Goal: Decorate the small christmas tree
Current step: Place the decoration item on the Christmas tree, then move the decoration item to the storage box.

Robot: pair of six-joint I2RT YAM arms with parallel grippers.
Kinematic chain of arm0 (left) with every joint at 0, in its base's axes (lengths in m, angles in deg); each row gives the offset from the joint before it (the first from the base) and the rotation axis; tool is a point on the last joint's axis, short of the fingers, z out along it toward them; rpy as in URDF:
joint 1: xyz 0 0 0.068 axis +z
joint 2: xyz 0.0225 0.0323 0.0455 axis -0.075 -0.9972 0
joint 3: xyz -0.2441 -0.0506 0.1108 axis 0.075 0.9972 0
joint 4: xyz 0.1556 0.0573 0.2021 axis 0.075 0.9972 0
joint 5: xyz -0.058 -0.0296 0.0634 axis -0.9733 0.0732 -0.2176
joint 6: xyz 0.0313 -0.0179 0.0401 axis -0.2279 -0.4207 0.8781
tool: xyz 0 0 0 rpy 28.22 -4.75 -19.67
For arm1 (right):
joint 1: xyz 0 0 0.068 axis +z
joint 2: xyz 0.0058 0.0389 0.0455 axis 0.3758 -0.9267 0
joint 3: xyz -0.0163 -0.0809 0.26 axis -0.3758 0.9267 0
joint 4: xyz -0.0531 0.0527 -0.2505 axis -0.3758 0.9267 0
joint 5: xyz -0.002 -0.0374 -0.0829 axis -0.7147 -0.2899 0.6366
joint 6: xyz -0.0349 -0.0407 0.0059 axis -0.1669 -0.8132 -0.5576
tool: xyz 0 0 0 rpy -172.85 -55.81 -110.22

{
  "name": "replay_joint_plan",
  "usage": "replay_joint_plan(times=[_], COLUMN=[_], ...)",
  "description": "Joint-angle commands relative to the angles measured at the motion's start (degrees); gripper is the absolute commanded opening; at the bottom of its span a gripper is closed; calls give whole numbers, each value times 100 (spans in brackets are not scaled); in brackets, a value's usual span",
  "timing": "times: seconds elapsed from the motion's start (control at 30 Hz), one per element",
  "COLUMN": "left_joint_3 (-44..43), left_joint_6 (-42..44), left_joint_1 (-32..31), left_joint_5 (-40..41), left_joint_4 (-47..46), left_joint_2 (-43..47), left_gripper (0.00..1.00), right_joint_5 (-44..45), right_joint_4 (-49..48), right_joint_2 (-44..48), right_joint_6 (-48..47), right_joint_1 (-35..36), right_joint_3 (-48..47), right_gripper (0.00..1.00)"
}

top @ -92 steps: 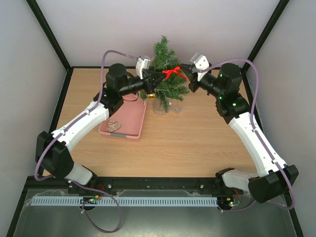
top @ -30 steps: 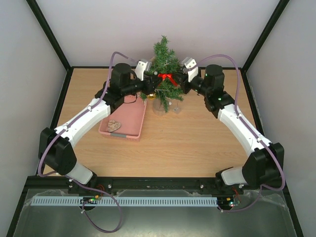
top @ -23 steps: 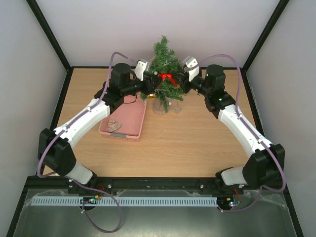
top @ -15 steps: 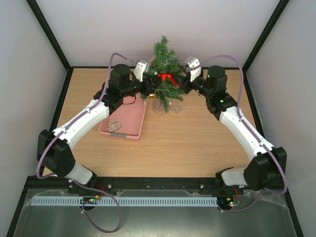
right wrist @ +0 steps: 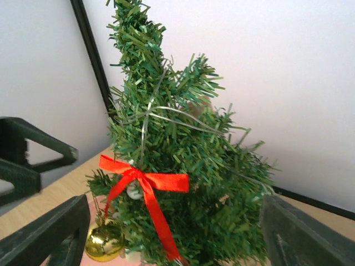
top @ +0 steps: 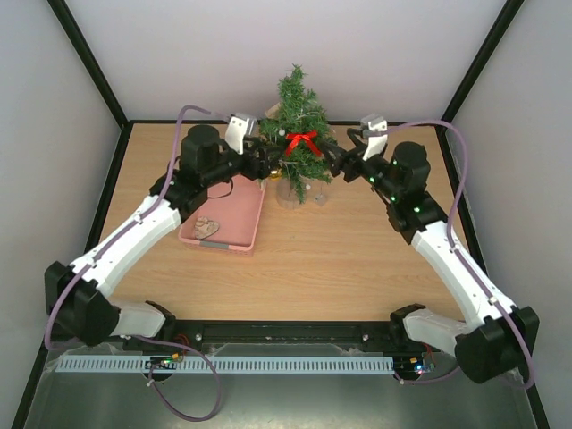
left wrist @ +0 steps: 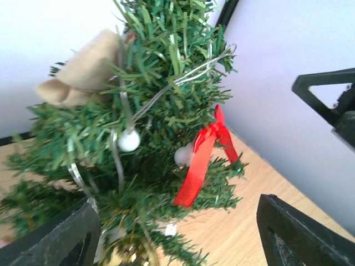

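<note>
The small christmas tree (top: pixel 298 116) stands at the back middle of the table on a pale pot (top: pixel 288 195). A red bow (top: pixel 306 140) hangs on its front branches, free of both grippers. My left gripper (top: pixel 261 161) is open just left of the tree, and my right gripper (top: pixel 338 159) is open just right of it. In the left wrist view the tree (left wrist: pixel 155 111) carries the bow (left wrist: pixel 202 160), white beads, a tan ornament (left wrist: pixel 83 69) and a gold bauble (left wrist: pixel 125 257). In the right wrist view the bow (right wrist: pixel 147 188) and the bauble (right wrist: pixel 104 241) show between my open fingers (right wrist: pixel 305 233).
A pink basket (top: pixel 234 214) lies left of the tree, with a heart-shaped piece (top: pixel 206 227) in it. A silver wire winds round the tree (right wrist: pixel 188 166). The back wall is close behind the tree. Black frame posts stand at the back corners.
Both grippers have opened and drawn back sideways from the tree. The red bow stays on the branches where they left it.
</note>
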Motion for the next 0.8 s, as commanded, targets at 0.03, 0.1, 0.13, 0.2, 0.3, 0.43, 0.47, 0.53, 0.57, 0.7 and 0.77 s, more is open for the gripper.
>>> replay_joint_plan(times=[0.03,0.1,0.13,0.2,0.3,0.43,0.47,0.53,0.57,0.7,0.77], left_joint_3=[281,379,423,492,553,531,555,614,656,789,823], left_joint_6=[72,59,27,26,-10,-318,-361,-414,-429,-419,-492], left_joint_1=[28,52,84,162,431,970,1044,1121,1143,1197,1222], left_joint_5=[866,1205,1387,1687,1957,1865,1814,1688,1665,1611,1623], left_joint_4=[583,910,1077,1455,2204,2953,3061,3192,3213,3233,3227], left_joint_2=[602,724,772,819,738,321,163,-169,-347,-1060,-1337], left_gripper=[81,81,81,81,79,73,72,73,74,73,72], right_joint_5=[590,803,890,1031,1073,1162,1152,1077,1023,879,834], right_joint_4=[-133,-123,-151,-230,-227,-310,-379,-493,-534,-558,-560], right_joint_2=[701,971,1100,1339,1571,1791,1830,1898,1912,1922,1937], right_joint_6=[957,1109,1179,1364,1599,1852,1916,2001,2026,2045,2047], right_joint_1=[-23,-22,-23,-21,-20,-22,-21,-21,-25,-22,-25], right_joint_3=[408,572,664,842,985,1162,1233,1317,1332,1323,1314], right_gripper=[99,98,98,98,98,98,98,98,98,98,98])
